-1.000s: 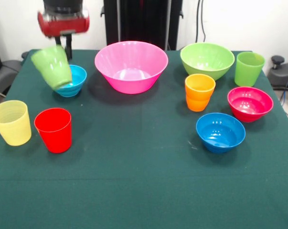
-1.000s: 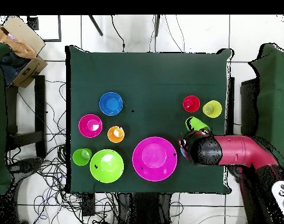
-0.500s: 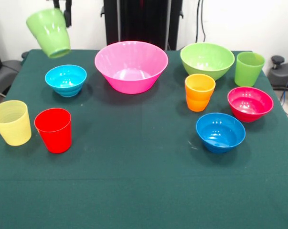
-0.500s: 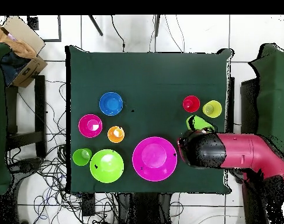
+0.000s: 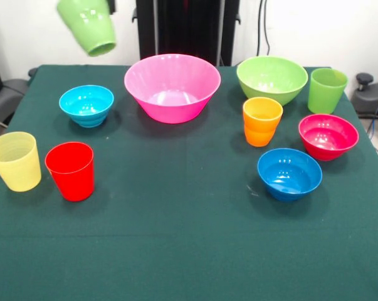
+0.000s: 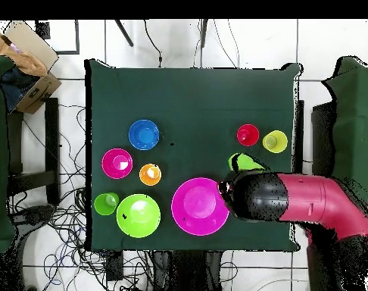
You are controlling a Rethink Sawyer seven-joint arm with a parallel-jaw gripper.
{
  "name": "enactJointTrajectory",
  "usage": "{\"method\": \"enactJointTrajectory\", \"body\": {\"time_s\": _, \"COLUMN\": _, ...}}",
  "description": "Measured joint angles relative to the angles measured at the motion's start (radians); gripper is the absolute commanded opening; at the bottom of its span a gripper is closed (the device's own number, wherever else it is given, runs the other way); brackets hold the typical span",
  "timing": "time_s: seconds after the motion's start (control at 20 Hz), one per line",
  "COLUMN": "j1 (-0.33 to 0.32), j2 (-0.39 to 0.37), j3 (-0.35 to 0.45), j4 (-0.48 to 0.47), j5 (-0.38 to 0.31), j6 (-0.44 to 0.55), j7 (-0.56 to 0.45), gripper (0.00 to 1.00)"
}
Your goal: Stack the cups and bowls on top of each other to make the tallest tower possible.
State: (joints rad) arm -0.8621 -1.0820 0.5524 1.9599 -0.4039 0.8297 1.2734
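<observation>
While the arm [image 6: 308, 203] fills the overhead view's 3 o'clock side, we cannot see the gripper itself in either view: the wide black and red wrist hides it from above, and the front view's top edge cuts it off. We therefore cannot tell how far its claw is open or whether it is what grips the cup.

What we do see is the small green cup [image 5: 88, 25] hanging in the air, tilted, at the front view's 11 o'clock, its upper part cropped by the frame. It is above the table [image 5: 189, 251], up above the light blue bowl [image 5: 86, 105] in the front view. From overhead only a sliver of it [image 6: 244, 161] shows beside the wrist.

Nothing is stacked. In the front view the pale yellow cup [image 5: 14, 160] and red cup [image 5: 70, 170] stand just beside each other at 9 o'clock. The lime green bowl [image 5: 271, 79] sits at 1 o'clock with the taller lime green cup [image 5: 326, 89] just beside it. The orange cup [image 5: 261, 120], magenta bowl [image 5: 328, 135] and darker blue bowl [image 5: 289, 172] cluster near 3 o'clock, each apart from the others.
</observation>
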Motion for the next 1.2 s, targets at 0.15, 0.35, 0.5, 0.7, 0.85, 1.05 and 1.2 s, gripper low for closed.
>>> {"method": "enactJointTrajectory", "body": {"time_s": 0.15, "j1": 0.0, "j2": -0.009, "j3": 0.011, "j4": 0.039, "j5": 0.058, "j6": 0.0, "j7": 0.0, "gripper": 0.0}}
{"method": "enactJointTrajectory", "body": {"time_s": 0.35, "j1": 0.002, "j2": -0.026, "j3": 0.016, "j4": 0.098, "j5": 0.102, "j6": 0.0, "j7": 0.0, "gripper": 0.0}}
{"method": "enactJointTrajectory", "body": {"time_s": 0.5, "j1": 0.01, "j2": -0.038, "j3": 0.016, "j4": 0.14, "j5": 0.108, "j6": 0.0, "j7": 0.0, "gripper": 0.0}}
{"method": "enactJointTrajectory", "body": {"time_s": 0.7, "j1": 0.028, "j2": -0.049, "j3": 0.015, "j4": 0.191, "j5": 0.107, "j6": 0.0, "j7": 0.0, "gripper": 0.0}}
{"method": "enactJointTrajectory", "body": {"time_s": 0.85, "j1": 0.046, "j2": -0.05, "j3": 0.01, "j4": 0.223, "j5": 0.107, "j6": -0.006, "j7": 0.0, "gripper": 0.0}}
{"method": "enactJointTrajectory", "body": {"time_s": 1.05, "j1": 0.059, "j2": -0.05, "j3": 0.006, "j4": 0.24, "j5": 0.107, "j6": -0.018, "j7": 0.0, "gripper": 0.0}}
{"method": "enactJointTrajectory", "body": {"time_s": 1.2, "j1": 0.064, "j2": -0.05, "j3": 0.002, "j4": 0.241, "j5": 0.106, "j6": -0.025, "j7": 0.0, "gripper": 0.0}}
